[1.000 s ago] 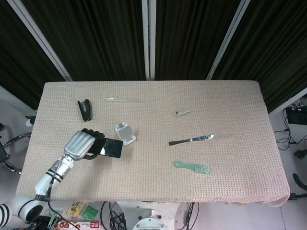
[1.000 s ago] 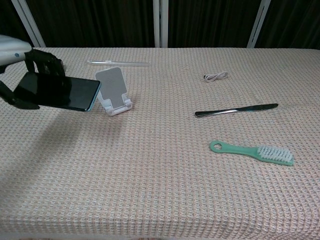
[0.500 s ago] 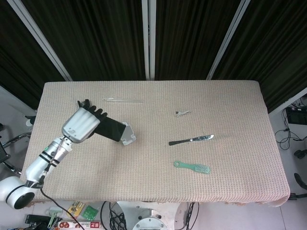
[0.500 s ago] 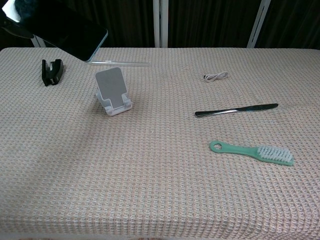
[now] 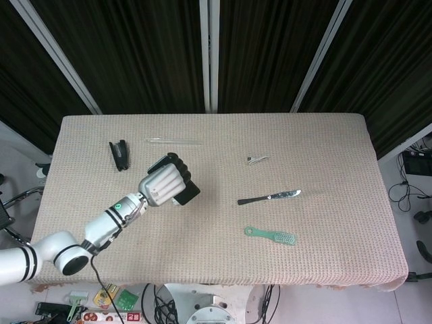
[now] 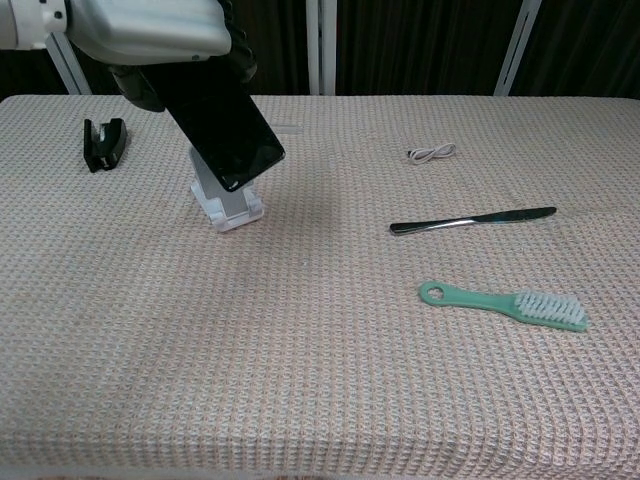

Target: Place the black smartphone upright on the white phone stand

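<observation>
robot hand: left (image 5: 164, 183) grasping phone (image 6: 222, 128) by its top, above stand (image 6: 232, 207)
phone: stiff, slick, light; hold by edges

Beige waffle-weave tablecloth (image 6: 300, 380); black smartphone (image 6: 222, 130), white stand (image 6: 232, 210), silver-grey left hand (image 5: 162, 185), mint-green brush (image 6: 505, 305), silver knife (image 6: 470, 221), black stapler (image 6: 104, 143).

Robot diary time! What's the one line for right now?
left hand holds black smartphone tilted | above white phone stand | not yet seated | right hand not in view
</observation>
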